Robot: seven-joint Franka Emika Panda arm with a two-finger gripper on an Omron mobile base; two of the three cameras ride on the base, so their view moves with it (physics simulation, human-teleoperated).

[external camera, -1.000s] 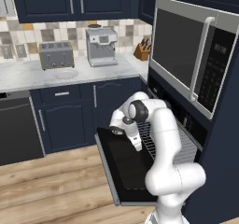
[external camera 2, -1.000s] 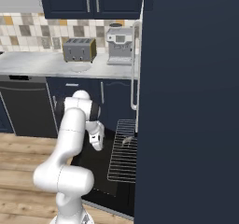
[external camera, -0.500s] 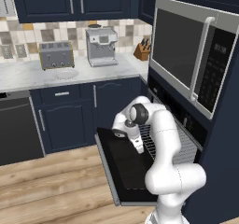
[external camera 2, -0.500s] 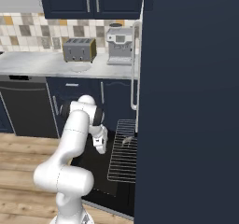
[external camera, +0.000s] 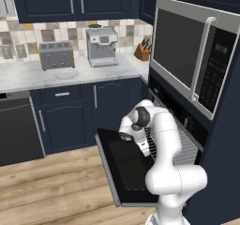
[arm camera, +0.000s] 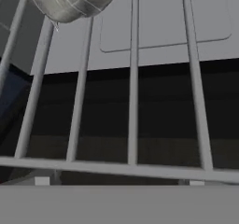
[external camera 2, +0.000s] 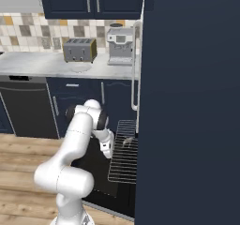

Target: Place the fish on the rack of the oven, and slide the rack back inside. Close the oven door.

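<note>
Since a second ago your arm has folded in and dropped: the wrist that stood above the oven door now hangs lower, closer to the front edge of the rack, and the fish has not shifted on the wires.

You have one oven with its door dropped flat and open, and one rack pulled out over it. That rack carries a single fish, lying near its back right part as the right base view shows it, just beside the tall dark cabinet panel. In the hand view you see the fish's grey-silver body at the top left, resting across the rack bars, with a dark band behind them.

Your gripper sits just left of the rack's edge in the right base view, near the fish but apart from it. You cannot see the jaws clearly from either base camera; they stand fully apart, and nothing is between them. The fish lies free on the wires, beyond and above the fingertips as the hand camera looks.

On the counter you have one toaster, one coffee machine and one knife block. One microwave sits above the oven, and one dishwasher stands under the counter to the left.
</note>
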